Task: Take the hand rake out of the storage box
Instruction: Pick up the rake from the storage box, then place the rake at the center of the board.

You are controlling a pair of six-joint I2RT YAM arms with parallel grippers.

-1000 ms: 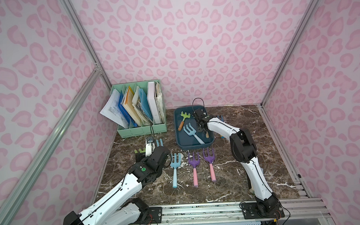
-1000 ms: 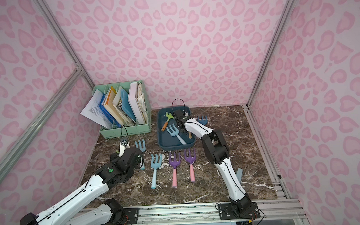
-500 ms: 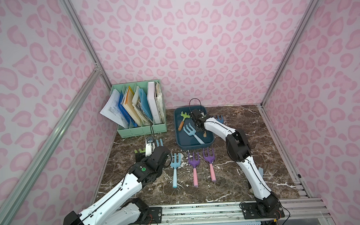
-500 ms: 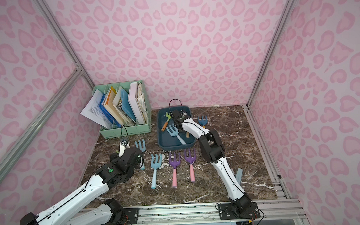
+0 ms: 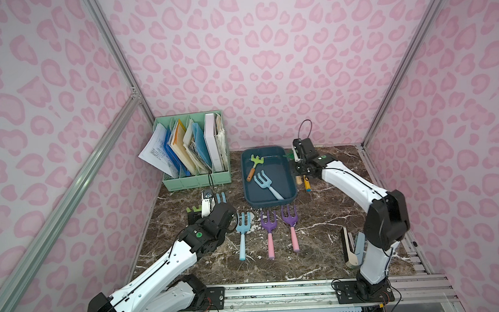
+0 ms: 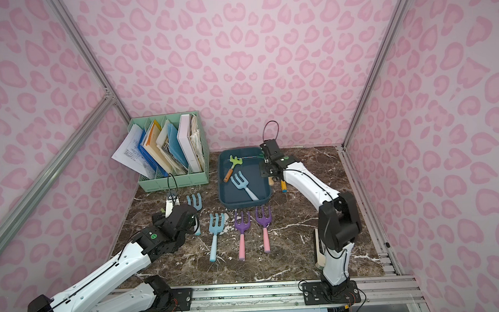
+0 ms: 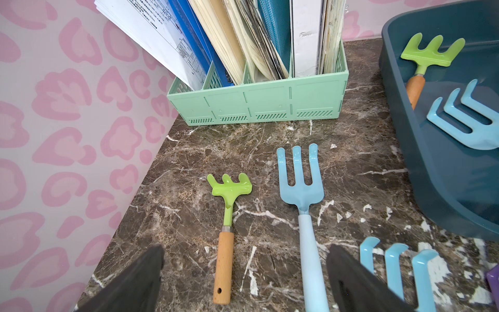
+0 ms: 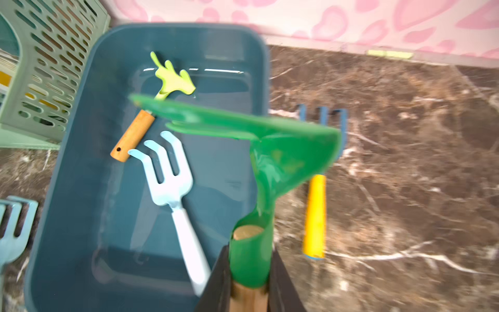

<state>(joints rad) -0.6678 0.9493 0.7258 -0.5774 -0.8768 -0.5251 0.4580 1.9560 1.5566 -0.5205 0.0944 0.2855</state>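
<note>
The storage box is a shallow dark teal bin at the back middle of the table. My right gripper is shut on the wooden handle of a green hand rake. It holds the rake in the air over the box's right rim. Inside the box lie a lime rake with a wooden handle and a light blue fork. My left gripper hangs open, with nothing in it, over the table left of the box.
A mint file organiser with papers stands at the back left. Below the left gripper lie a lime rake and a blue fork. A blue fork and two purple forks lie before the box. A yellow-handled rake lies to its right.
My right gripper has shut on the green rake and carried it from inside the box to above the right rim. The left arm has not moved.
</note>
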